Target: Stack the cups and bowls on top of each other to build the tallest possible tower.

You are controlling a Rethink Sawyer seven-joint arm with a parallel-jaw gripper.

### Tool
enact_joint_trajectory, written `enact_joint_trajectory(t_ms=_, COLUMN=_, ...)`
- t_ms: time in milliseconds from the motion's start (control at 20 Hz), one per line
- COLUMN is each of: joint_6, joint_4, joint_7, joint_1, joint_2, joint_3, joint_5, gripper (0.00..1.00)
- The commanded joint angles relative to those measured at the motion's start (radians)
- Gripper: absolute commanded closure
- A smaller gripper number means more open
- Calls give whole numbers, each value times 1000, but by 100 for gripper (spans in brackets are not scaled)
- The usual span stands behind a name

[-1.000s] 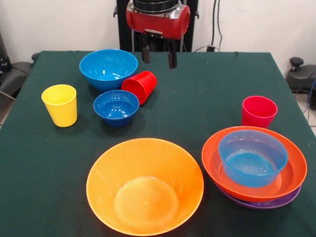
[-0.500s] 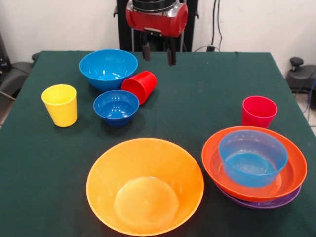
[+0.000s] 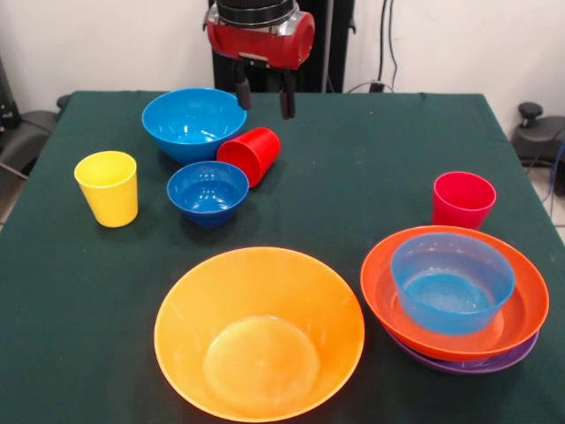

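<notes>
My gripper point(image 3: 263, 99) hangs open and empty above the table's far side, just right of the large blue bowl point(image 3: 194, 122). A red cup point(image 3: 251, 155) lies on its side below the gripper, between that bowl and a small blue bowl point(image 3: 208, 192). A yellow cup point(image 3: 108, 187) stands upright at the left. A pinkish-red cup point(image 3: 463, 200) stands upright at the right. The tower point(image 3: 455, 296) at the near right is a purple bowl point(image 3: 481, 362) lowest, a red-orange bowl point(image 3: 521, 309) in it, and a light blue bowl point(image 3: 452, 281) on top. A huge orange bowl point(image 3: 259, 331) sits near the front.
The dark green table point(image 3: 353, 177) runs to its far edge behind the gripper. The robot's black pedestal point(image 3: 225, 62) stands beyond that edge. Dark equipment point(image 3: 534, 132) sits off the table at the right.
My gripper has moved slightly left above the table's far side, toward the large blue bowl. Nothing on the table has moved.
</notes>
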Motion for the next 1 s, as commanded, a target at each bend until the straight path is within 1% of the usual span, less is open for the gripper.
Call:
enact_joint_trajectory(t_ms=50, joint_6=-75, joint_4=71, joint_7=-116, joint_1=-17, joint_2=41, joint_3=103, joint_5=-94, gripper=0)
enact_joint_trajectory(t_ms=400, joint_6=-74, joint_4=110, joint_7=-127, joint_1=-67, joint_2=21, joint_3=130, joint_5=-115, gripper=0)
enact_joint_trajectory(t_ms=550, joint_6=-76, joint_4=101, joint_7=-132, joint_1=-84, joint_2=36, joint_3=140, joint_5=-128, gripper=0)
enact_joint_trajectory(t_ms=800, joint_6=-83, joint_4=128, joint_7=-128, joint_1=-114, joint_2=35, joint_3=158, joint_5=-146, gripper=0)
enact_joint_trajectory(t_ms=1000, joint_6=-117, joint_4=147, joint_7=-121, joint_1=-135, joint_2=50, joint_3=170, joint_5=-165, gripper=0)
